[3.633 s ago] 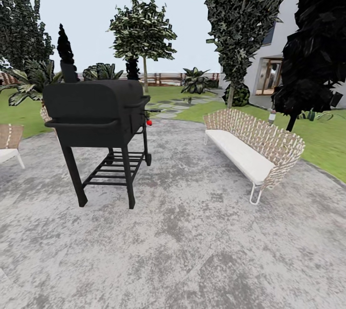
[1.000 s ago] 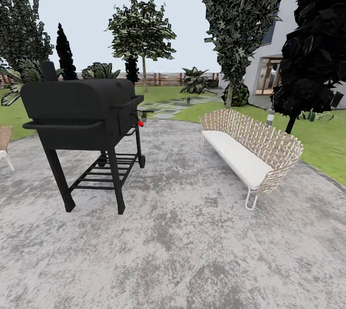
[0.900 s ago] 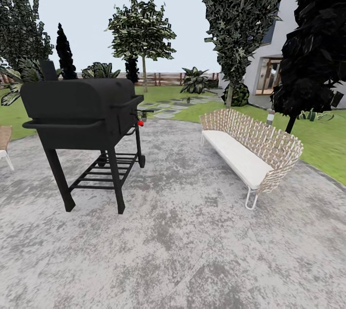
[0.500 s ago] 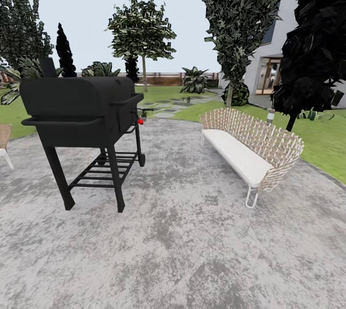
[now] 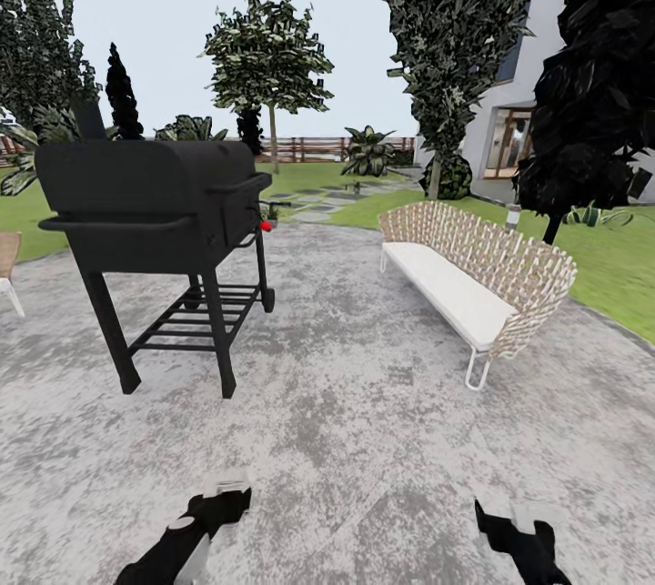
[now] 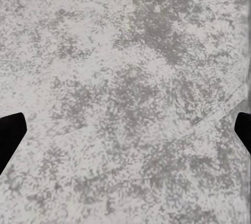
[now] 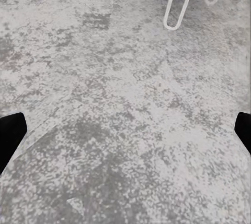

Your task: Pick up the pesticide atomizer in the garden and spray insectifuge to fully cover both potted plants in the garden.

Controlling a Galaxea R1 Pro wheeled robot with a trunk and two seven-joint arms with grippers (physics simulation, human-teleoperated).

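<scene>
Couldn't pin down the pesticide atomizer for sure, my best guess was the little red-tipped thing [image 5: 265,225] tucked at the far side of the black grill [image 5: 146,198]. The left gripper [image 5: 218,503] and right gripper [image 5: 506,519] hung low over the grey patio [image 5: 364,403], fingers spread wide, holding nothing. Looked like the drive-up step, so next it'd need to roll round the grill and get within reach.

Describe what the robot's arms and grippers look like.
In the head view both arms are glossy black with pale grey-white sections near the wrists. The left gripper and right gripper end in black fingers, seen as dark, blunt wedges in the wrist views. No cables or markings are discernible.
</scene>
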